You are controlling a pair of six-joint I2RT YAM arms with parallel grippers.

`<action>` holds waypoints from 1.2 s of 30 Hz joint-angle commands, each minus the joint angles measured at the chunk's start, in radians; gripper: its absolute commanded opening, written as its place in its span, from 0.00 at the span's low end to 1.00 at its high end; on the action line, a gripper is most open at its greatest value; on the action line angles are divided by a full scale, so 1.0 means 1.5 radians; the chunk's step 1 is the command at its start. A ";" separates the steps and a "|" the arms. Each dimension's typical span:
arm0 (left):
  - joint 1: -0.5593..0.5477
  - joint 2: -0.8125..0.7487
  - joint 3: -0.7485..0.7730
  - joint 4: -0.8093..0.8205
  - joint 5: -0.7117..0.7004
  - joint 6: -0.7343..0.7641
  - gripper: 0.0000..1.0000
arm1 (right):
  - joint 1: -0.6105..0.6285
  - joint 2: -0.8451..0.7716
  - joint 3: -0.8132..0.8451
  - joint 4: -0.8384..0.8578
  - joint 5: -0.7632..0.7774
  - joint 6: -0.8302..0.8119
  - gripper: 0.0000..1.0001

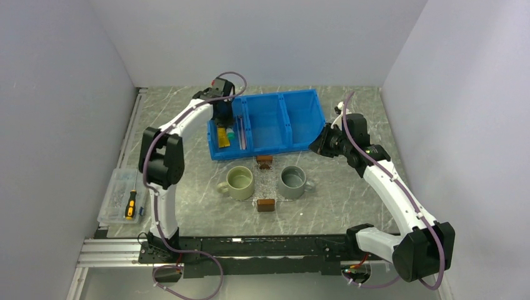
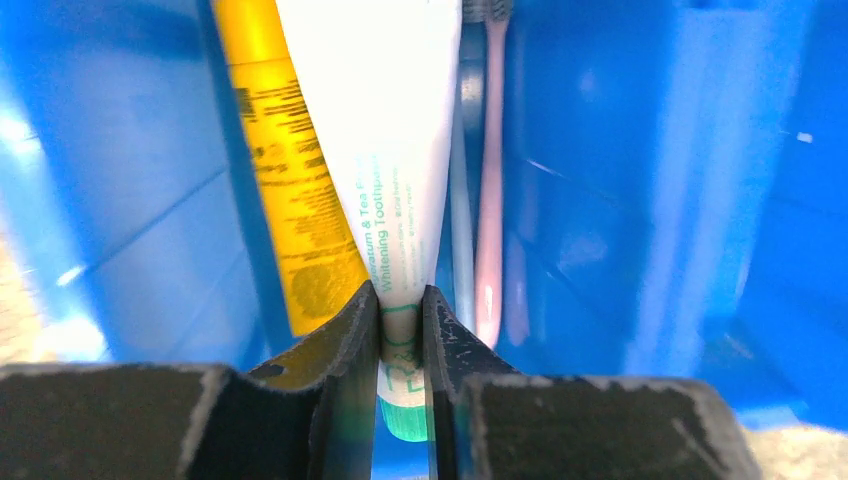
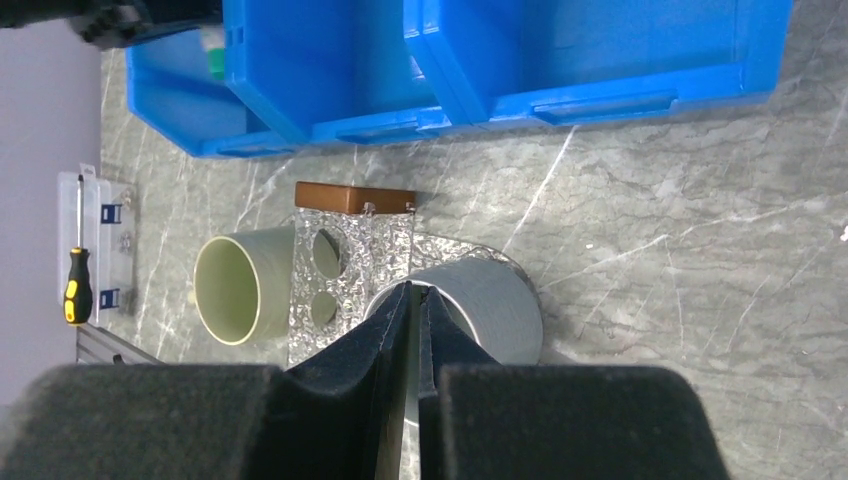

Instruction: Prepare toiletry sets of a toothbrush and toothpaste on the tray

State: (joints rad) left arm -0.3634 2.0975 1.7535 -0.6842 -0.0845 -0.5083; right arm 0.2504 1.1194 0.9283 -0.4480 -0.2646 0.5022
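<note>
Two squeeze tubes lie side by side in the left compartment of the blue three-compartment plastic bin (image 1: 284, 125): a yellow-orange toothpaste tube (image 2: 290, 200) and a white toothpaste tube with a teal-green cap (image 2: 385, 150). The thin pale pink toothbrush (image 2: 490, 200) lies just beside the white one. The left hand (image 2: 400, 300) is clamped on the white tube near its cap, so the pick-up is judged to be in hand. The right hand (image 3: 415, 300) is closed on nothing, off the bin's right end. The clear flat tray with brown block handles (image 1: 266, 186) lies on the table (image 1: 350, 206) between a pale green mug (image 1: 240, 181) and a grey mug (image 1: 294, 181). Next, a straight lift clear of the bin's walls is called for, then carriage to the tray.
</note>
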 commanded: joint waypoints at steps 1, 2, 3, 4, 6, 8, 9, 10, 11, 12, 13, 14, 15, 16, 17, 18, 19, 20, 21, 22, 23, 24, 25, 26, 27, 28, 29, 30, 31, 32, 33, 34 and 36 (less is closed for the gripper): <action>-0.001 -0.145 -0.002 0.003 -0.017 0.036 0.15 | 0.002 -0.008 0.019 0.036 -0.008 0.005 0.11; -0.001 -0.162 -0.009 -0.001 -0.006 0.040 0.14 | 0.003 -0.007 0.023 0.035 -0.009 0.005 0.11; -0.001 -0.179 -0.014 -0.005 0.005 0.044 0.14 | 0.004 -0.008 0.026 0.036 -0.011 0.005 0.11; -0.001 -0.198 -0.022 -0.012 0.016 0.047 0.13 | 0.005 -0.009 0.028 0.037 -0.015 0.005 0.11; -0.001 -0.242 -0.048 -0.011 0.047 0.052 0.13 | 0.010 -0.012 0.032 0.047 -0.030 0.010 0.11; -0.001 -0.289 -0.081 0.000 0.099 0.053 0.12 | 0.024 -0.023 0.033 0.067 -0.048 0.016 0.11; -0.001 -0.311 -0.097 0.001 0.125 0.053 0.12 | 0.038 -0.030 0.035 0.080 -0.053 0.016 0.11; -0.002 -0.332 -0.109 0.000 0.150 0.053 0.12 | 0.053 -0.034 0.040 0.085 -0.053 0.013 0.11; -0.002 -0.353 -0.123 0.000 0.173 0.054 0.12 | 0.075 -0.037 0.049 0.085 -0.046 0.007 0.12; -0.002 -0.375 -0.137 0.001 0.196 0.056 0.13 | 0.098 -0.037 0.060 0.081 -0.030 -0.001 0.12; -0.003 -0.396 -0.151 0.002 0.217 0.058 0.13 | 0.121 -0.037 0.073 0.076 -0.018 -0.013 0.13; -0.003 -0.416 -0.167 0.002 0.235 0.059 0.13 | 0.144 -0.036 0.085 0.069 -0.006 -0.023 0.13; -0.003 -0.436 -0.181 0.003 0.256 0.062 0.13 | 0.162 -0.036 0.094 0.064 0.003 -0.030 0.13; -0.003 -0.462 -0.195 0.003 0.276 0.067 0.14 | 0.174 -0.035 0.101 0.061 0.004 -0.034 0.13; -0.003 -0.482 -0.208 -0.002 0.299 0.071 0.13 | 0.180 -0.036 0.104 0.061 -0.001 -0.035 0.14; -0.003 -0.501 -0.224 -0.005 0.312 0.076 0.13 | 0.185 -0.038 0.107 0.059 -0.007 -0.037 0.14; -0.004 -0.523 -0.237 -0.010 0.318 0.081 0.13 | 0.187 -0.039 0.108 0.058 -0.012 -0.036 0.14; -0.007 -0.546 -0.255 -0.010 0.320 0.084 0.14 | 0.189 -0.044 0.108 0.057 -0.016 -0.035 0.15; -0.009 -0.570 -0.272 -0.007 0.321 0.089 0.14 | 0.191 -0.048 0.108 0.060 -0.023 -0.035 0.16; -0.011 -0.594 -0.289 -0.008 0.322 0.092 0.15 | 0.192 -0.050 0.110 0.061 -0.034 -0.036 0.17; -0.012 -0.615 -0.305 -0.009 0.326 0.098 0.15 | 0.194 -0.049 0.115 0.061 -0.048 -0.037 0.18; -0.014 -0.634 -0.323 -0.008 0.333 0.104 0.16 | 0.196 -0.047 0.121 0.059 -0.063 -0.038 0.20; -0.016 -0.650 -0.334 -0.012 0.348 0.109 0.15 | 0.197 -0.042 0.131 0.053 -0.080 -0.037 0.21; -0.021 -0.665 -0.343 -0.020 0.359 0.115 0.15 | 0.199 -0.037 0.142 0.046 -0.098 -0.034 0.21; -0.027 -0.680 -0.353 -0.024 0.367 0.120 0.14 | 0.202 -0.033 0.153 0.039 -0.115 -0.031 0.22; -0.037 -0.694 -0.363 -0.027 0.372 0.124 0.14 | 0.207 -0.027 0.164 0.031 -0.123 -0.026 0.22; -0.047 -0.710 -0.373 -0.031 0.370 0.130 0.14 | 0.211 -0.022 0.174 0.019 -0.130 -0.021 0.22; -0.061 -0.727 -0.382 -0.036 0.365 0.139 0.14 | 0.214 -0.017 0.185 0.009 -0.141 -0.020 0.23; -0.078 -0.740 -0.391 -0.040 0.357 0.147 0.14 | 0.219 -0.015 0.193 0.000 -0.148 -0.019 0.24; -0.094 -0.752 -0.398 -0.044 0.349 0.156 0.14 | 0.224 -0.013 0.198 -0.010 -0.152 -0.015 0.26; -0.116 -0.762 -0.410 -0.048 0.342 0.165 0.14 | 0.226 -0.010 0.205 -0.019 -0.158 -0.010 0.27; -0.129 -0.771 -0.417 -0.050 0.336 0.173 0.14 | 0.229 -0.005 0.210 -0.030 -0.170 -0.007 0.28; -0.150 -0.783 -0.429 -0.064 0.327 0.190 0.13 | 0.235 0.002 0.216 -0.051 -0.192 0.004 0.30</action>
State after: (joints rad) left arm -0.5278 0.9710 1.1343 -0.7723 0.4129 -0.3016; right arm 0.5861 1.1053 1.2015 -0.4538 -0.4622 0.4759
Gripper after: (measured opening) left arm 0.209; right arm 0.281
